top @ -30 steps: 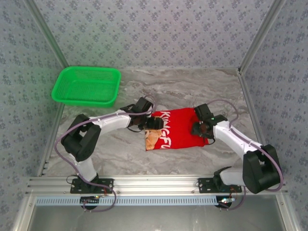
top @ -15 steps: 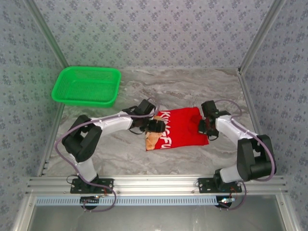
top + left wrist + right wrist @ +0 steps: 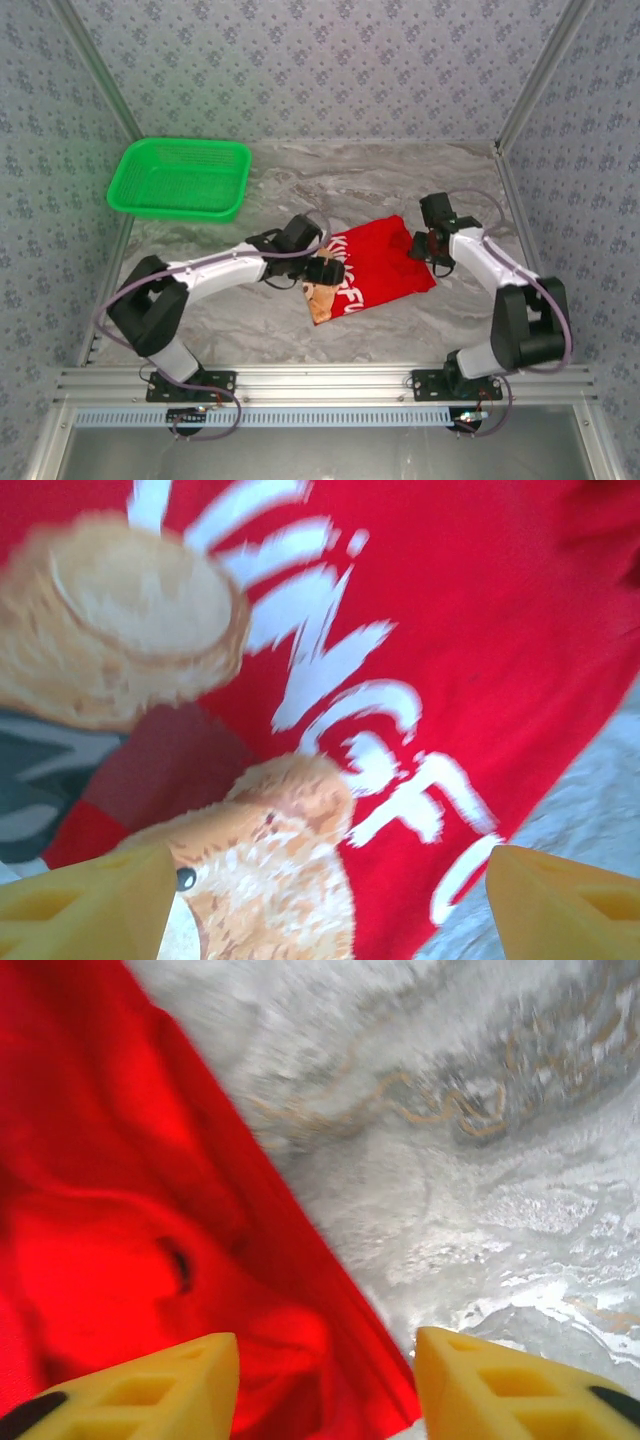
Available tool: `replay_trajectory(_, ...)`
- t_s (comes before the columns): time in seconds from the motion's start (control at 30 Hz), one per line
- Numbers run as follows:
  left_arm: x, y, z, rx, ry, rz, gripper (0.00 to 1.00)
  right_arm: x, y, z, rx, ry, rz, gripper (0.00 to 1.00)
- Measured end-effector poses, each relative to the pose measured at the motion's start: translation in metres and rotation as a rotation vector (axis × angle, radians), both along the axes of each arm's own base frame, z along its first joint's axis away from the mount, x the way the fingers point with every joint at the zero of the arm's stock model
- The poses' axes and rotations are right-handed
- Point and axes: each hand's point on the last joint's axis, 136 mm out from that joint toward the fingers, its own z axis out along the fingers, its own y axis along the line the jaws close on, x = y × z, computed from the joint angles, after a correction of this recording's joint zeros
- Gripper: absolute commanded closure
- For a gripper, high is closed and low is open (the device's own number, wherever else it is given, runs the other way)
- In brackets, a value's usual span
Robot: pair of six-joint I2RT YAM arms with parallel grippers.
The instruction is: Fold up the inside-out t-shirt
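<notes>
Bright red cloth t-shirt [image 3: 385, 270], print [image 3: 330, 710] up, on grey marbled worktop [image 3: 400, 190]. Left gripper [image 3: 330, 900] spread wide above the print, right gripper [image 3: 325, 1370] parted over its edge, both empty.

The inside-out t-shirt [image 3: 375, 270] lies in front of me on the marble table [image 3: 400, 190]. It is bright red and folded into a rough oblong that sits askew. The print side faces up, with white lettering [image 3: 340, 710] and a tan furry figure [image 3: 270, 870] toward my left. Toward my right it is plain red and rumpled.
</notes>
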Motion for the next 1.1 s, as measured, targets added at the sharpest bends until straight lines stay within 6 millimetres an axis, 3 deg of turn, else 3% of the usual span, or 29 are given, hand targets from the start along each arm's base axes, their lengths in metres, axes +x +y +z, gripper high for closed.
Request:
replay_trajectory(0.1,0.026,0.000,0.020,-0.049,-0.057,0.031,0.19,-0.004,0.030,0.024,0.072,-0.081,0.063,0.47)
replay_trajectory(0.17,0.047,0.000,0.021,-0.057,-0.068,0.054,0.19,-0.011,0.046,0.023,0.121,-0.083,0.086,0.48)
replay_trajectory(0.27,0.077,0.002,0.006,-0.038,-0.056,0.081,0.20,-0.025,0.053,-0.001,0.159,-0.012,0.075,0.49)
replay_trajectory(0.37,0.095,0.005,-0.020,0.003,-0.017,0.087,0.22,-0.035,0.050,-0.028,0.170,0.072,0.044,0.50)
replay_trajectory(0.5,0.092,0.010,-0.053,0.053,0.049,0.064,0.23,-0.028,0.045,-0.047,0.190,0.114,0.009,0.50)
replay_trajectory(0.57,0.089,0.009,-0.054,0.049,0.052,0.047,0.24,-0.023,0.044,-0.055,0.197,0.133,0.007,0.50)
replay_trajectory(0.7,0.068,0.016,-0.056,0.037,0.062,0.023,0.24,-0.005,0.047,-0.065,0.194,0.164,0.042,0.49)
replay_trajectory(0.87,-0.002,0.033,-0.058,0.070,0.105,-0.026,0.24,0.040,0.066,-0.061,0.210,0.125,0.132,0.49)
replay_trajectory(1.0,-0.068,0.030,-0.056,0.088,0.137,-0.115,0.23,0.071,0.105,-0.053,0.224,0.095,0.278,0.49)
replay_trajectory(1.03,-0.076,0.031,-0.053,0.091,0.135,-0.124,0.22,0.077,0.117,-0.047,0.218,0.079,0.322,0.48)
replay_trajectory(1.1,-0.074,0.035,-0.042,0.089,0.099,-0.105,0.20,0.081,0.135,-0.034,0.212,0.043,0.392,0.46)
